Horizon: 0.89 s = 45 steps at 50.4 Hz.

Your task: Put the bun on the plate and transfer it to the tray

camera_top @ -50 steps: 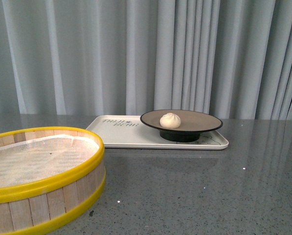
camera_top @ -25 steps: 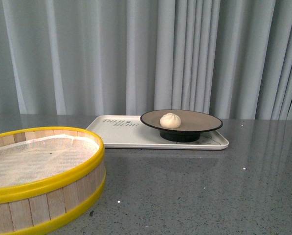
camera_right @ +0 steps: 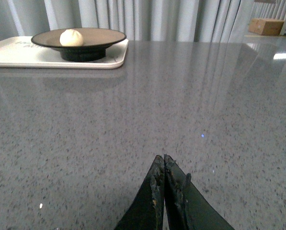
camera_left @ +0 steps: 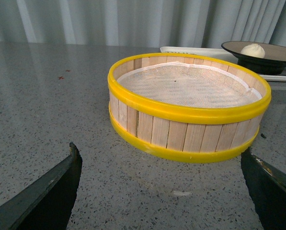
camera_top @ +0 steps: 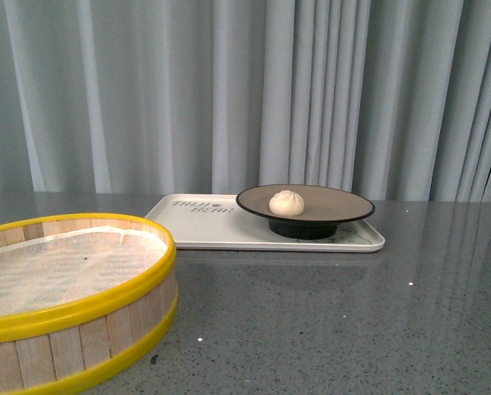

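A cream-white bun [camera_top: 286,202] rests on the tan plate [camera_top: 335,206] with a black rim. That plate stands on the cream-white tray [camera_top: 197,224] at the back of the grey table. The right wrist view shows the same bun [camera_right: 72,37], plate [camera_right: 102,36] and tray [camera_right: 18,55] far ahead of my right gripper [camera_right: 163,160], which is shut with nothing in it. My left gripper [camera_left: 162,155] is open over bare table, near the steamer basket, with the bun [camera_left: 253,50] far behind. Neither arm appears in the front view.
A wide wooden steamer basket [camera_top: 72,300] with yellow rims and a white cloth liner sits at the front left, and its wall [camera_left: 186,134] is just ahead of my left gripper. Grey curtains hang behind the table. A cardboard box [camera_right: 267,26] lies far off.
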Available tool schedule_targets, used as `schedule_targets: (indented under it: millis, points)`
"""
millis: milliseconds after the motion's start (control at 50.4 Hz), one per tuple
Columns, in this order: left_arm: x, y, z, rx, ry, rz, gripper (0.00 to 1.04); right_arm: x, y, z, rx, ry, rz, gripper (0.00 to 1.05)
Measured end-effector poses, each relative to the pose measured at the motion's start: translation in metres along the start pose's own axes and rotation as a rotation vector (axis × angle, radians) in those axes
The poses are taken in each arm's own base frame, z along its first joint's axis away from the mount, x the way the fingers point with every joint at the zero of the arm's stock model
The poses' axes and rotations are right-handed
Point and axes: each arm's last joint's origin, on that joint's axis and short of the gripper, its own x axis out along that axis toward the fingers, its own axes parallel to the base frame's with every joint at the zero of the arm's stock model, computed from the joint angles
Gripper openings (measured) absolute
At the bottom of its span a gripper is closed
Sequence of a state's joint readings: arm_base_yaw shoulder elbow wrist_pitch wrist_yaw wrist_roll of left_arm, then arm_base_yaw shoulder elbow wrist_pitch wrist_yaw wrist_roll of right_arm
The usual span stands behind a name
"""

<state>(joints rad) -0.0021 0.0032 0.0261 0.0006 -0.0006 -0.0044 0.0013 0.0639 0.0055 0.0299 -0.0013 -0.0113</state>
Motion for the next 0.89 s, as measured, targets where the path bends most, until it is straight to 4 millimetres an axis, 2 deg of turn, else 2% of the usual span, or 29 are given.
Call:
schedule_targets:
  millis: [139,179,616,675,894]
  points:
    - [0.0,0.0,0.0,0.0,0.0,0.0,0.98,-0.0037,0.0,0.0019,0.0,-0.031,-0.001,0.02]
    - [0.0,0.0,0.0,0.0,0.0,0.0,0.98,-0.0037,0.0,0.0019,0.0,-0.031,0.0,0.05]
    - [0.0,0.0,0.0,0.0,0.0,0.0,0.98,-0.0037,0.0,0.0019,0.001,-0.031,-0.001,0.98]
    - [0.0,0.0,0.0,0.0,0.0,0.0,0.98,-0.0037,0.0,0.0019,0.001,-0.031,0.0,0.95]
    - [0.0,0.0,0.0,0.0,0.0,0.0,0.98,-0.0037,0.0,0.0019,0.001,-0.031,0.0,0.96]
